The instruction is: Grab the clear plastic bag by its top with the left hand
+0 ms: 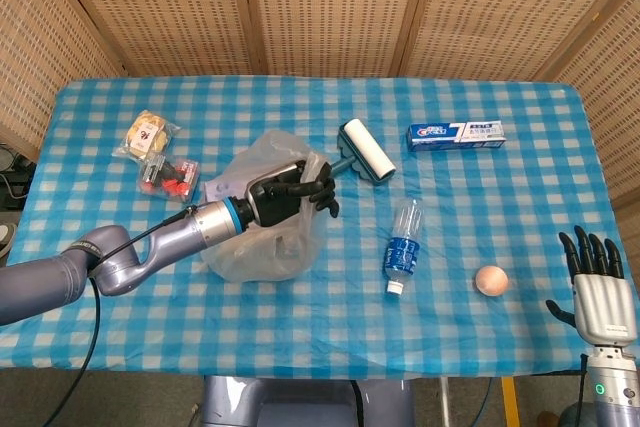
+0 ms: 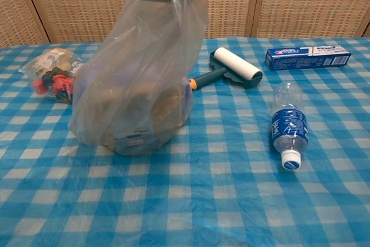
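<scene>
**Left hand at the bag top: handling notes**

Clear plastic bag (image 2: 136, 85) stands on the checked tablecloth (image 2: 231, 201), left of centre, between the small snack packets (image 1: 160, 157) and the lint roller (image 2: 231, 67). Base is full and rounded; something tan and a labelled item show through the film. Film gathers upward to a narrow neck.

Left hand (image 1: 285, 195) sits at that neck with its fingers curled in around the bunched film. In the chest view the film runs up into the hand at the top edge of the frame, so I read it as holding the bag's top. How firm the hold is cannot be judged.

Right hand (image 1: 600, 282) is well apart at the near right corner, fingers straight and spread, nothing in it.

Handling, as judgement:
- Film is thin, soft and slick, and likely to slide through a loose grip.
- Contents give the bottom some weight, so the load will hang and may swing.
- Best hold is the gathered neck, many layers bunched together, not a single sheet of the side wall.
- Any lift should be slow and straight up.

Water bottle (image 2: 289, 125), egg (image 1: 490, 280) and toothpaste box (image 2: 308, 56) lie to the right, clear of the bag.
</scene>
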`<move>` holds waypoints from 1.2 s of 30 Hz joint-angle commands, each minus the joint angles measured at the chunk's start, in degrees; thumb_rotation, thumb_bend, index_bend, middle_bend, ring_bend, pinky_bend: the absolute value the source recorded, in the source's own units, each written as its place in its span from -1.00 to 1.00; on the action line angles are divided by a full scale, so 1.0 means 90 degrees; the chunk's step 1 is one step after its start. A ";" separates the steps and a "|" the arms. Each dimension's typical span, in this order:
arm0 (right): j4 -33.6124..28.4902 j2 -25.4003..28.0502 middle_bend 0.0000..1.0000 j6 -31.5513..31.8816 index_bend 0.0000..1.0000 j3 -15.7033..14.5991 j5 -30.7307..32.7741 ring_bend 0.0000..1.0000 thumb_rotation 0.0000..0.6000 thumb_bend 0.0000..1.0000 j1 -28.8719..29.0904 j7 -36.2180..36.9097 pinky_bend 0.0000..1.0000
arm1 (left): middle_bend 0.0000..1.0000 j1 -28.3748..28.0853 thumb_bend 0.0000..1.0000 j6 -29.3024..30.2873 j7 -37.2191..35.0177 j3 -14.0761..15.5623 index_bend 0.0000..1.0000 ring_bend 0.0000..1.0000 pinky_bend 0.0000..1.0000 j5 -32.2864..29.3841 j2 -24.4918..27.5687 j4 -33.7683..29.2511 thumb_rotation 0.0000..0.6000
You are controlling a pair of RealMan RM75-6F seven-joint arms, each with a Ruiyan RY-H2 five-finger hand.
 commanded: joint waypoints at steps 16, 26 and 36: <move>0.0031 -0.0078 -1.00 -0.0075 -0.83 -0.0046 0.0001 -1.00 1.00 -1.00 0.0036 -0.0187 -1.00 | 0.56 0.0334 -1.00 0.0437 -0.0745 -0.0675 0.39 0.38 0.13 -0.0191 0.0262 -0.0215 0.71; 0.0019 -0.0088 -1.00 -0.0061 -0.83 -0.0062 -0.0023 -1.00 1.00 -1.00 0.0034 -0.0225 -1.00 | 0.67 0.0527 -1.00 0.0291 -0.0535 -0.0680 0.53 0.54 0.79 -0.0190 0.0380 -0.0230 0.71; 0.0020 -0.0089 -1.00 -0.0068 -0.83 -0.0063 -0.0024 -1.00 1.00 -1.00 0.0040 -0.0227 -1.00 | 1.00 0.0490 -1.00 0.0014 -0.0211 -0.0286 0.98 0.92 1.00 0.0347 0.0543 0.0148 0.90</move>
